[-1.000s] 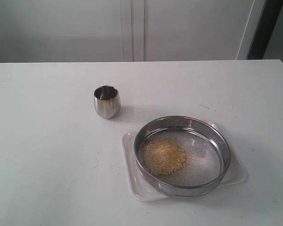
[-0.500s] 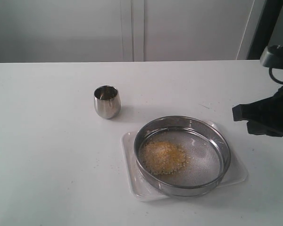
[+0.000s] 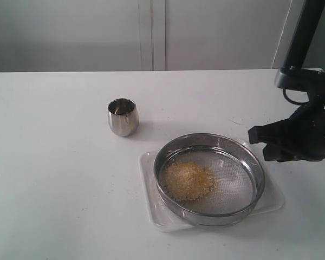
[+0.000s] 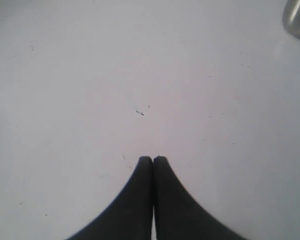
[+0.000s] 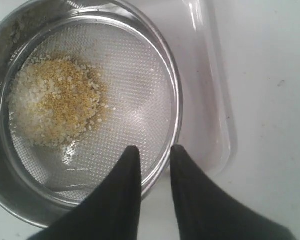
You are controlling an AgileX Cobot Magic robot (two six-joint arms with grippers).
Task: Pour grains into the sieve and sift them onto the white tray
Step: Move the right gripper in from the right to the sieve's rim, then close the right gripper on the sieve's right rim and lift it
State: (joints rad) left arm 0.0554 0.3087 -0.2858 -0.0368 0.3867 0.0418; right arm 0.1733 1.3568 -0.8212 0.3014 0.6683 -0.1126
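While the left gripper (image 4: 153,160) keeps out of the exterior view, its two dark fingers pressed together on nothing above the bare white table (image 3: 54,179), a small rounded steel cup (image 3: 122,116) stands upright left of centre. Right of the cup and nearer the camera lies the white tray (image 3: 149,196), with the sieve (image 3: 208,137) resting on it and covering most of it. The grains (image 3: 187,180) form a yellow-orange and whitish heap on the mesh, in the sieve's left half. At the far right, the right gripper (image 3: 258,144) hangs just beside the sieve's rim, fingers slightly parted and holding nothing.
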